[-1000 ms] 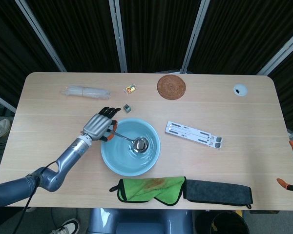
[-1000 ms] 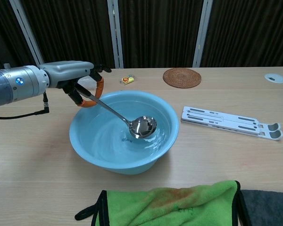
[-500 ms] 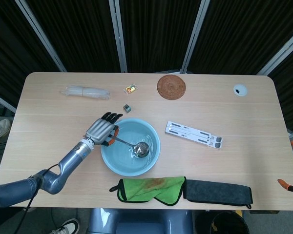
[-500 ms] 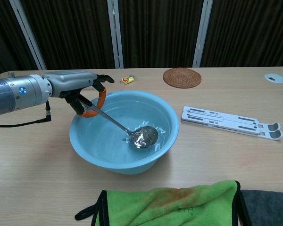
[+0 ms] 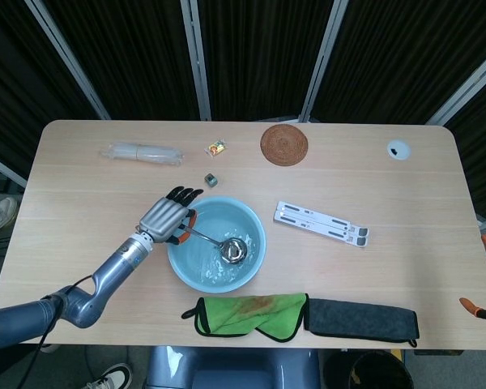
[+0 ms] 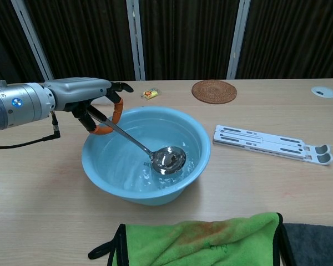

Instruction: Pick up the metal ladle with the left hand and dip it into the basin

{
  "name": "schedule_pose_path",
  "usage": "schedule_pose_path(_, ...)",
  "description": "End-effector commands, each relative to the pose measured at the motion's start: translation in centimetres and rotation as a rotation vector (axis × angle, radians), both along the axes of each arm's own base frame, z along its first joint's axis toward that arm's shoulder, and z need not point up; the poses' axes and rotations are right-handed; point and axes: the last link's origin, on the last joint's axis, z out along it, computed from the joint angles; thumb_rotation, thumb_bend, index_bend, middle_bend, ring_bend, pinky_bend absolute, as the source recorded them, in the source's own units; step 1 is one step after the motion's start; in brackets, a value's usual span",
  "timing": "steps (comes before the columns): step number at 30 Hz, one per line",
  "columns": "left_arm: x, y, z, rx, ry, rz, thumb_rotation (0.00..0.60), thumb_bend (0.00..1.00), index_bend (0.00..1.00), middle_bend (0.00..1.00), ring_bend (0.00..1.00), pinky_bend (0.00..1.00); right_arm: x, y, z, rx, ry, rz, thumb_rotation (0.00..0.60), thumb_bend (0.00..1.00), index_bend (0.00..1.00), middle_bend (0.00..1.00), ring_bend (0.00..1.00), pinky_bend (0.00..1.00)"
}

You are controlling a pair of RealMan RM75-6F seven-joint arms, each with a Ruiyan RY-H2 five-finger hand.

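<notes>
On the surface (image 5: pixel 81 178) the basin (image 5: pixel 202 275) sits left of centre, toward the front edge. The metal ladle (image 5: pixel 219 245) slants into it from the left rim, bowl down in the water, its handle held at that rim by the left robot hand (image 5: pixel 164 217). In front of the basin lies a cloth (image 5: pixel 251 316), a pouch (image 5: pixel 363 319) touching its right end. A folding stand (image 5: pixel 321 224) lies right of the basin. Behind it, along the far side, are a wrapped roll (image 5: pixel 142 152), a small packet (image 5: pixel 217 147), a woven coaster (image 5: pixel 284 144) and a small round cap (image 5: pixel 398 149).

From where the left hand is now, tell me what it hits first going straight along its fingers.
Probably the small dark block just behind the blue basin; the left hand points up-right, skirting the basin. Depth is unclear.
</notes>
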Motion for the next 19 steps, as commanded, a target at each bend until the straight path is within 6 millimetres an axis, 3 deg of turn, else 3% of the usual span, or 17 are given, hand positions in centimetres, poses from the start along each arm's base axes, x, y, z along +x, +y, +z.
schedule_pose_path(1,-0.2,-0.4,0.9,0.007,-0.016,0.01,0.6,0.48,0.62,0.0,0.0,0.0,0.0,0.0,-0.1,0.005,0.0,-0.003,0.6,0.0,0.0,0.0,0.0,0.0)
schedule_pose_path(19,0.0,-1.9,4.8,0.063,-0.055,0.001,0.6,0.48,0.62,0.0,0.0,0.0,0.7,0.5,-0.6,0.008,0.021,0.019,0.6,0.0,0.0,0.0,0.0,0.0)
